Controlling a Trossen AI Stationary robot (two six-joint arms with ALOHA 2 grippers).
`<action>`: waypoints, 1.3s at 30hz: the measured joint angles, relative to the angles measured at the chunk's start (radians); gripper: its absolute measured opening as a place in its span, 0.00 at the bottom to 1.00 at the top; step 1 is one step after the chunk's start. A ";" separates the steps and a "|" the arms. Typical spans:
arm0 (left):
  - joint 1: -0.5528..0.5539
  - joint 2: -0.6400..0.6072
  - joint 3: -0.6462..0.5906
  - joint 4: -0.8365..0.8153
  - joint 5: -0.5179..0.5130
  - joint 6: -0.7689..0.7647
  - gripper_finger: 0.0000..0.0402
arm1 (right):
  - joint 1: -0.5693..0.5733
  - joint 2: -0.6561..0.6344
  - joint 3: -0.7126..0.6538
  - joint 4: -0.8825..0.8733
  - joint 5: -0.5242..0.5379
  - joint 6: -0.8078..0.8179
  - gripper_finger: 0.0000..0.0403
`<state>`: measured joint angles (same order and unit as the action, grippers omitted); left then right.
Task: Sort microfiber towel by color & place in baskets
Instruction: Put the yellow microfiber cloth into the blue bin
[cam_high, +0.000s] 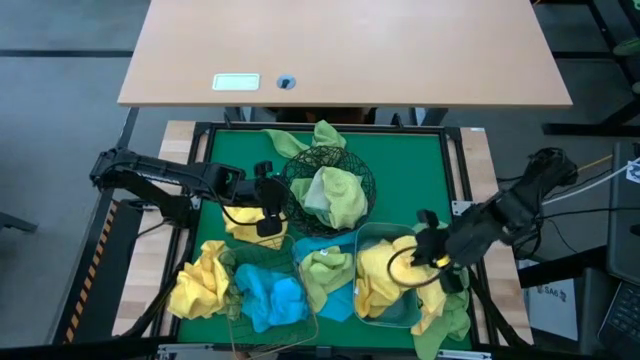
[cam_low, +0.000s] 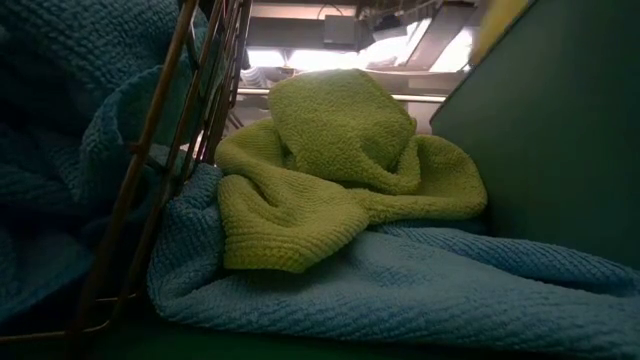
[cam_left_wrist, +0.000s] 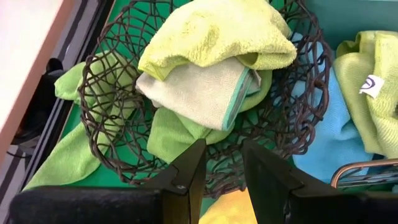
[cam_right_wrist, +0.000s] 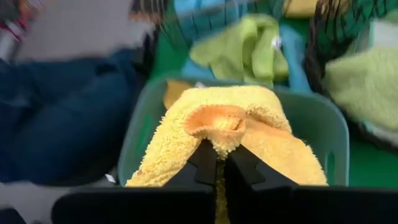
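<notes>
A yellow towel is pinched between the closed fingers of the right gripper, which is held over the translucent plastic tub near the front right corner of the worktop. The cloth is draped down on both sides of the fingers, above the tub's bluish rim. More yellow fabric is seen inside the tub from above, and a green towel is lying outside it along its right side.

The left gripper is held partly open with nothing between its fingers, just beside the round black wire-mesh bowl, on the bowl's left side. Light green towels are piled in that bowl, and another green cloth is lying on the mat behind it, toward the back edge of the worktop.

At the front left, a copper-coloured wire basket is filled with a sky blue towel. A yellow towel is bunched just beside the basket at the front left corner. Between the basket and the tub, a green towel is laid on top of a blue towel.

The worktop is covered by a green mat inside a dark frame. Beyond its back edge a pale wooden table is seen, with a small label on it. In the right wrist view, dark blue fabric, blurred, is seen beyond the tub; what it belongs to cannot be told.
</notes>
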<state>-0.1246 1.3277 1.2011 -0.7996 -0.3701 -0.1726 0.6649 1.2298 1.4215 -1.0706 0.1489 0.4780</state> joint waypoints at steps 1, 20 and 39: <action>0.000 0.000 0.000 0.002 0.008 0.000 0.25 | 0.004 0.012 -0.007 -0.011 0.001 -0.002 0.02; -0.008 0.000 0.000 0.054 0.077 0.026 0.25 | -0.299 0.016 -0.519 0.482 -0.403 -0.221 0.03; -0.008 0.000 0.000 0.027 0.077 0.020 0.25 | -0.377 0.016 -0.715 0.555 -0.299 -0.223 0.04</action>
<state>-0.1326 1.3281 1.2011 -0.7730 -0.2935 -0.1528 0.2874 1.2461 0.7067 -0.5159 -0.1496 0.2554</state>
